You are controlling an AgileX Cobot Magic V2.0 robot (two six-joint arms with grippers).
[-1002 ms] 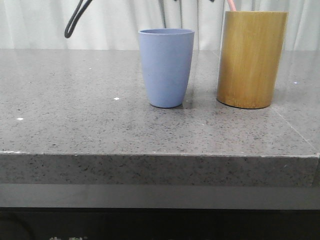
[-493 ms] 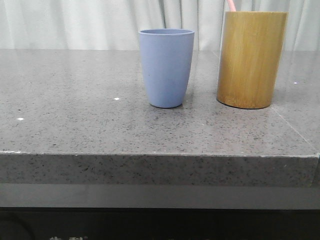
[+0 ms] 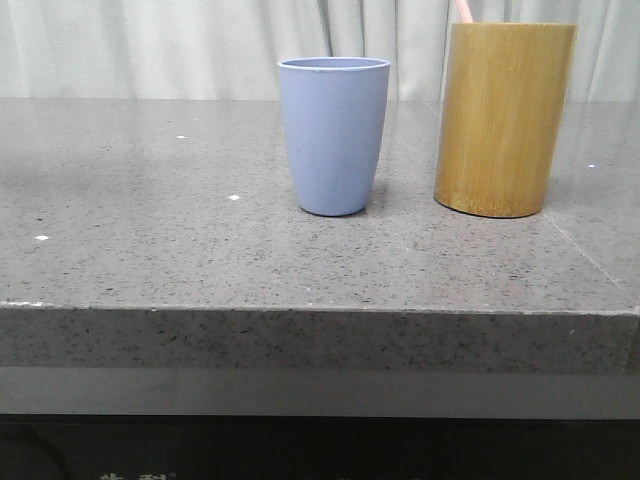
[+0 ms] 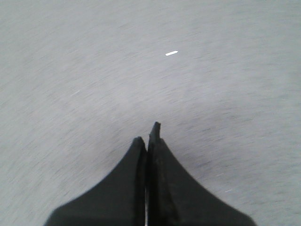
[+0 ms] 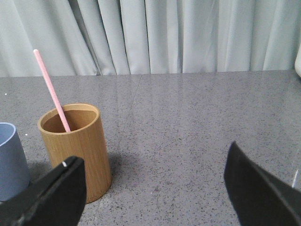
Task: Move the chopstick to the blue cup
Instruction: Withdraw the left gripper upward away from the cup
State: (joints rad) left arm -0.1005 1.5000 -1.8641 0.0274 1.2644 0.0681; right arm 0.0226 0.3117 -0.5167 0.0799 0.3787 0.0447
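Observation:
The blue cup (image 3: 333, 135) stands on the grey stone counter near the middle of the front view; its edge also shows in the right wrist view (image 5: 10, 162). To its right stands the taller bamboo-brown holder (image 3: 503, 118), also in the right wrist view (image 5: 77, 148). A thin pale pink chopstick (image 5: 51, 89) leans inside it; only its top end (image 3: 462, 11) shows in the front view. My right gripper (image 5: 153, 181) is open and empty, to the right of the holder. My left gripper (image 4: 146, 136) is shut and empty above bare counter. Neither gripper shows in the front view.
The grey speckled counter (image 3: 150, 220) ends at a front edge (image 3: 320, 312). Pale curtains (image 5: 188, 35) hang behind it. A small white fleck (image 4: 171, 53) lies on the counter ahead of the left gripper.
A dark arm part at the top left of the front view two seconds ago has left the view. The cup, holder and chopstick have not moved.

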